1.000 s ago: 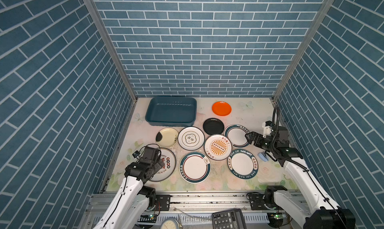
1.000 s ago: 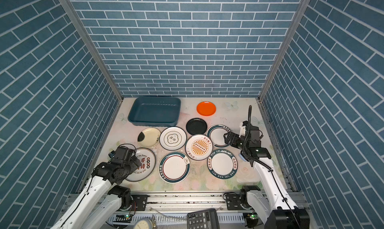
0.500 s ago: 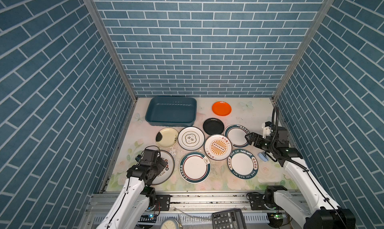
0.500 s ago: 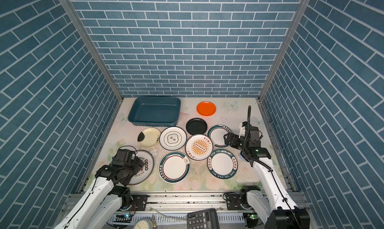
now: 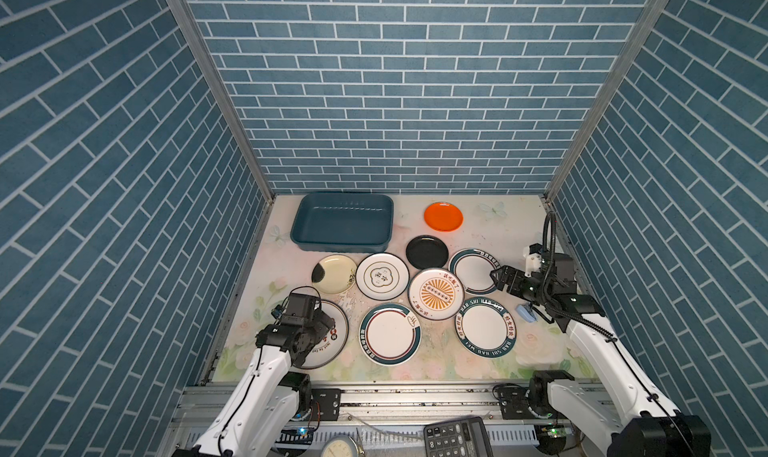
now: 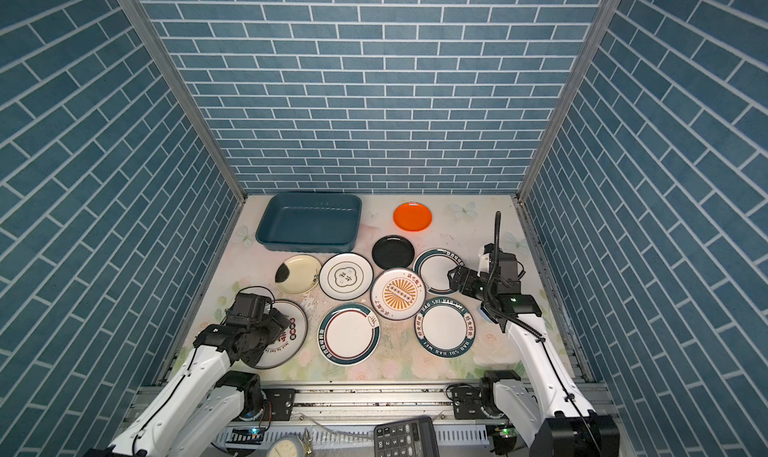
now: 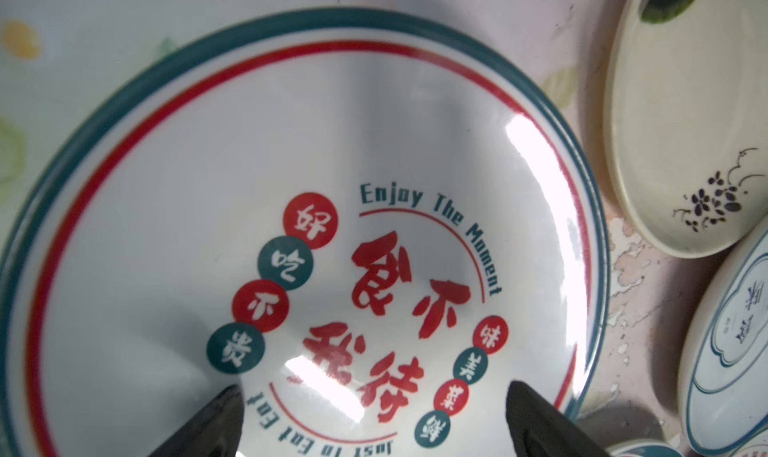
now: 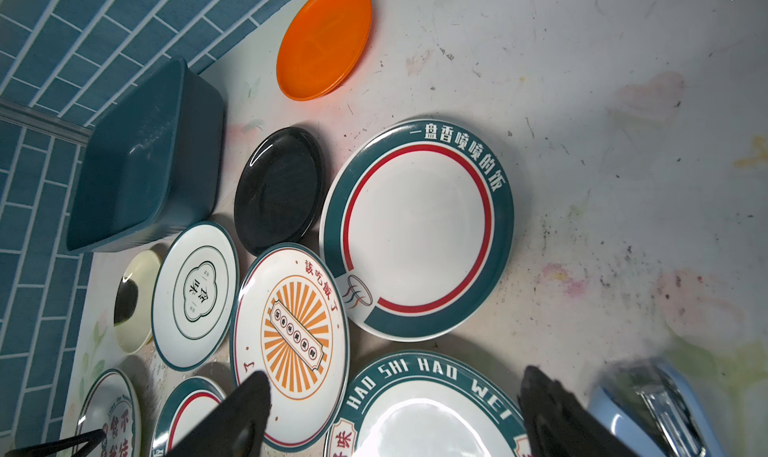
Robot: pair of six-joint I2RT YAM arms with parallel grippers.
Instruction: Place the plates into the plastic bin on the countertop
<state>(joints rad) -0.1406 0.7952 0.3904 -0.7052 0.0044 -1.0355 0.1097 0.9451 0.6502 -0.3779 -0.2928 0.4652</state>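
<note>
Along the lower left of both top views, the left gripper (image 7: pixel 372 386) hangs over the "Enjoy The Moment" plate (image 5: pixel 337 338), jaws spread wide, nothing between them. This white plate, ringed teal and red, lies close to the left edge of the countertop (image 5: pixel 513 234). Upper left of centre sits the plastic bin (image 5: pixel 343 226), dark teal, mouth up, floor bare, its long axis running left to right, close to the rear wall (image 5: pixel 399 102), a narrow bare strip at its left. Just below its front wall lie the cream plate (image 5: pixel 334 274) and a white plate with a clover-shaped emblem (image 5: pixel 382 276), rims nearly touching. Below them a teal-rimmed plate (image 5: pixel 390 334) has bare surface on its near side. At centre the orange-sunburst plate (image 5: pixel 435 293) is hemmed in, its rim meeting the black plate (image 5: pixel 427 251) above and, rightward, a second teal-rimmed plate (image 5: pixel 473 270) and the "HAO SHI HAO WEI" plate (image 5: pixel 487 328). The orange plate (image 5: pixel 443 217) lies alone at upper centre, the widest bare room to its right. All plates lie flat, face up. At right, the right gripper (image 5: pixel 498 279) hovers by the second teal-rimmed plate's right rim, jaws released and empty, a small pale-blue object (image 5: pixel 525 313) beside its arm.
</note>
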